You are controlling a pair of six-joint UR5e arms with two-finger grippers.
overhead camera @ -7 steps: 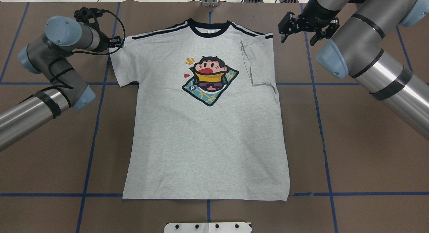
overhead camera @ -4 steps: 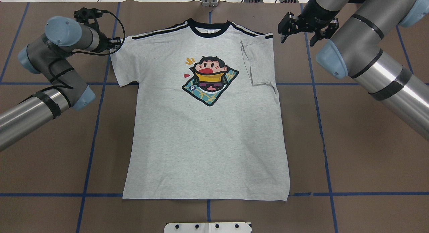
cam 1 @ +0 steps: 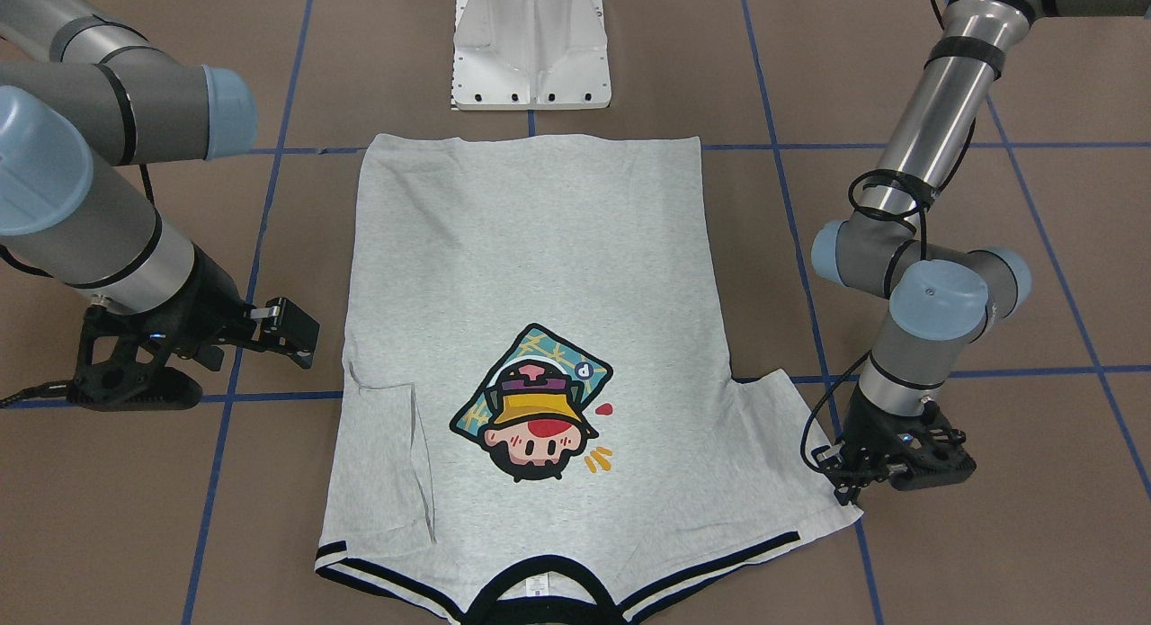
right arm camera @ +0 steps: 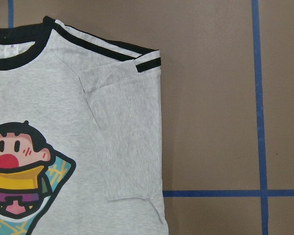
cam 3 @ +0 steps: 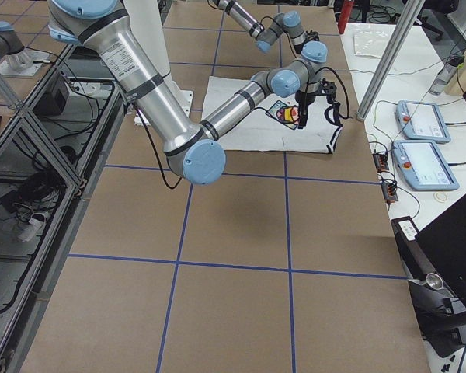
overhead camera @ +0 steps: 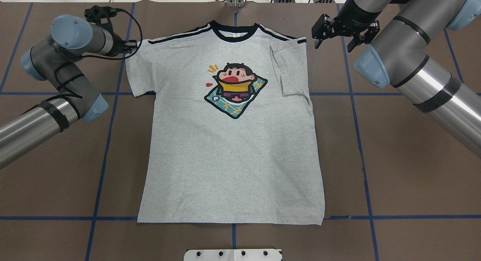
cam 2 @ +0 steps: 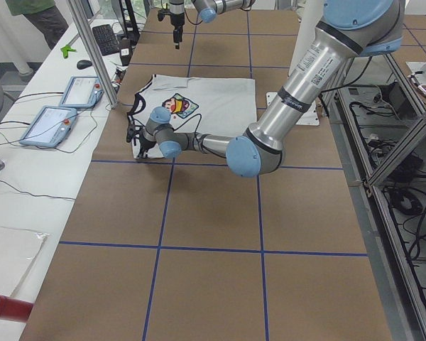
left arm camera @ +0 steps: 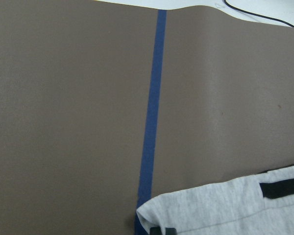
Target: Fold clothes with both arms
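Brown counter (overhead camera: 375, 159), shirt (overhead camera: 233, 159) flat; my left claw (overhead camera: 127, 47) at unfolded sleeve (overhead camera: 137, 71), just closed; right claw (overhead camera: 333, 43) wide. Next: fold sleeve inward.

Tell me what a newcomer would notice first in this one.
A grey T-shirt lies flat, front up, mid-table, its bright cartoon print on the chest. One sleeve is already folded in on the robot's right side, with the open right gripper just beside that shoulder. The left gripper sits low at the outer corner of the other sleeve, which lies spread out.
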